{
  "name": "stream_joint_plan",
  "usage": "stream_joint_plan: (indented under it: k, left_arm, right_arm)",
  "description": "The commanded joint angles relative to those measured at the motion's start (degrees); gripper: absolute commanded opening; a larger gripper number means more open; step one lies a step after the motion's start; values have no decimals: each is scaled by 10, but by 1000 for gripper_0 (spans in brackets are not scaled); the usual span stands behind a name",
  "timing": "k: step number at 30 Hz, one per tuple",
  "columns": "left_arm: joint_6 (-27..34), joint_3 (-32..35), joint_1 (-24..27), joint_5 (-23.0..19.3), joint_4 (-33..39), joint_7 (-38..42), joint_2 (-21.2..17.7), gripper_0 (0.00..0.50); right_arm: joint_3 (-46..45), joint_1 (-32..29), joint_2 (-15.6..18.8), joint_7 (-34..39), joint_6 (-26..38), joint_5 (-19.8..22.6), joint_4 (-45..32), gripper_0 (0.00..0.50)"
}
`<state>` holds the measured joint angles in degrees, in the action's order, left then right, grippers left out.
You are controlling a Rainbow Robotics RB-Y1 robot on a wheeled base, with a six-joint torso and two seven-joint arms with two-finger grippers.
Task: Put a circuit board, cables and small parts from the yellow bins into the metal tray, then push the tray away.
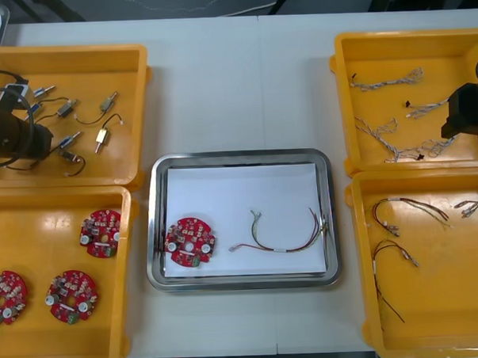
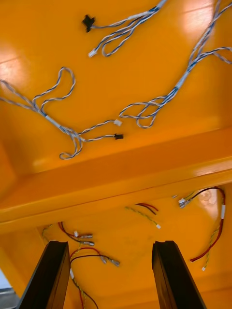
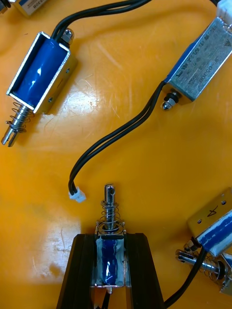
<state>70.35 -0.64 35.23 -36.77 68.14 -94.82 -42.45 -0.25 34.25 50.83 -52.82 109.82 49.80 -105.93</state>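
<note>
At 10 o'clock on the table (image 1: 235, 84), over the far-left bin (image 1: 67, 50): left gripper (image 3: 111, 239), fingers (image 3: 79, 270) clenched on a small metal part (image 3: 110, 263), blue body between them, spring and pin poking out past the tips. Hemmed in by other parts (image 3: 41, 72): one just beside the fingers, cut off at the edge; two farther off, past the tips. Between those two, a black lead (image 3: 121, 130), with its white plug (image 3: 77, 195) near the held pin but apart from it. From the front, fingers buried under the arm's black bulk; cannot tell there where they end.

At 2 o'clock, over the far-right bin (image 1: 407, 35): right gripper (image 2: 111, 275), fingers released, nothing between them. Just past the tips, the rims (image 2: 121, 178) where the two right bins meet; blue and white cables (image 2: 180, 83) beyond, red and yellow cables (image 2: 223, 211) on the near side, in the near-right bin (image 1: 360, 261). Arm cut off at the edge in the front view.

At 6 o'clock, between the bins: tray (image 1: 238, 157), white inside, with a board (image 1: 190, 240) at its 9 o'clock and a cable (image 1: 285, 234) at its 3 o'clock, close but not touching. Just beside the tray's 9 o'clock side, the near-left bin (image 1: 57, 191) with three more boards (image 1: 100, 233).
</note>
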Motion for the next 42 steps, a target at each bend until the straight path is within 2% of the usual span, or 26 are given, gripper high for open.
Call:
stream_joint_plan:
  k: [1, 7, 17, 26, 34, 42]
  left_arm:
    - [2, -2, 19, -5, 3, -70, -17, 0]
    - [8, -1, 20, -20, 15, -69, -22, 0]
    - [77, 27, 37, -23, 59, -60, -23, 0]
    - [130, 50, 45, -25, 104, -42, -24, 0]
    - [203, 68, 45, -28, 156, -21, -24, 0]
    - [256, 74, 44, -28, 196, 1, -24, 0]
  right_arm:
    - [-19, -1, 23, -3, 2, -21, 10, 500]
    - [-19, 10, 17, -10, 2, -35, 28, 500]
    - [-16, 49, -11, -29, 2, -55, 82, 500]
    - [-8, 83, -57, -142, -31, -120, 158, 500]
    - [25, 125, -84, -205, -68, -160, 227, 500]
    - [31, 136, -113, -287, -117, -164, 272, 500]
